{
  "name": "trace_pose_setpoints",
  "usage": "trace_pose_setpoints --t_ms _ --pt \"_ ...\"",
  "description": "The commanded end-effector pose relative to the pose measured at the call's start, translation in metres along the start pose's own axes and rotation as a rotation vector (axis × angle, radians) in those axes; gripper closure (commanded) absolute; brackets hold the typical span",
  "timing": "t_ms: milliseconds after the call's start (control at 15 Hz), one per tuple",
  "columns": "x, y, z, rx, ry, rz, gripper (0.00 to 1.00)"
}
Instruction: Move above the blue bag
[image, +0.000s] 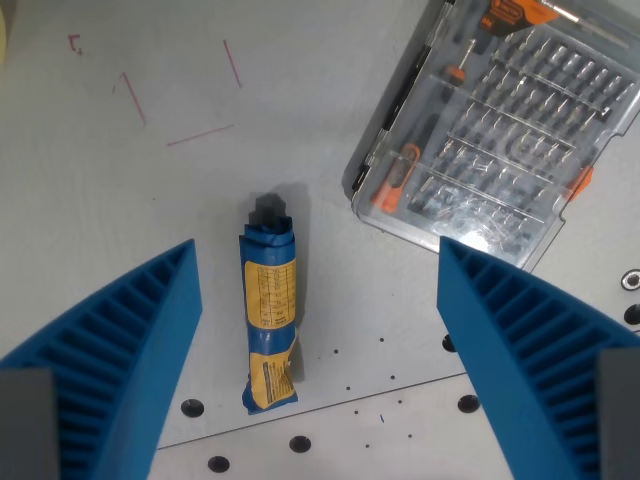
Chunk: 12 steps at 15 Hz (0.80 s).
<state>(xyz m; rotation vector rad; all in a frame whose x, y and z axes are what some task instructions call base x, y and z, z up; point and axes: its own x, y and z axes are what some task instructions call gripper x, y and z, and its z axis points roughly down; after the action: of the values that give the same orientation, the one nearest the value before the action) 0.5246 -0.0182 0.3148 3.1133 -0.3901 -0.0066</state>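
1. While its two blue ribbed fingers (120, 370) stand spread wide with nothing between them, the gripper (318, 330) hangs over the grey table (120, 210).
2. Between those fingers, nearer the wrist view's left one, lies the blue bag (270, 320), rolled narrow, yellow label up.
3. Its long axis runs almost top to bottom in the view, so centring likely needs only a small shift leftward.
4. Farther out, upper right, sits a clear screwdriver bit case (495, 120).

Clear bit-set case (495, 125) upper right — red pen marks (185, 95) on table (90, 190).
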Motion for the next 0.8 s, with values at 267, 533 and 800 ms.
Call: trace_pose_setpoints --t_ms 267,533,800 --pt "-0.0002 0.0 -0.0011 0.001 0.003 0.002 0.0" --pt "-0.0013 -0.0003 0.0004 0.002 0.003 0.007 0.0" --pt "-0.0052 -0.0017 0.0055 0.005 0.013 0.02 0.0"
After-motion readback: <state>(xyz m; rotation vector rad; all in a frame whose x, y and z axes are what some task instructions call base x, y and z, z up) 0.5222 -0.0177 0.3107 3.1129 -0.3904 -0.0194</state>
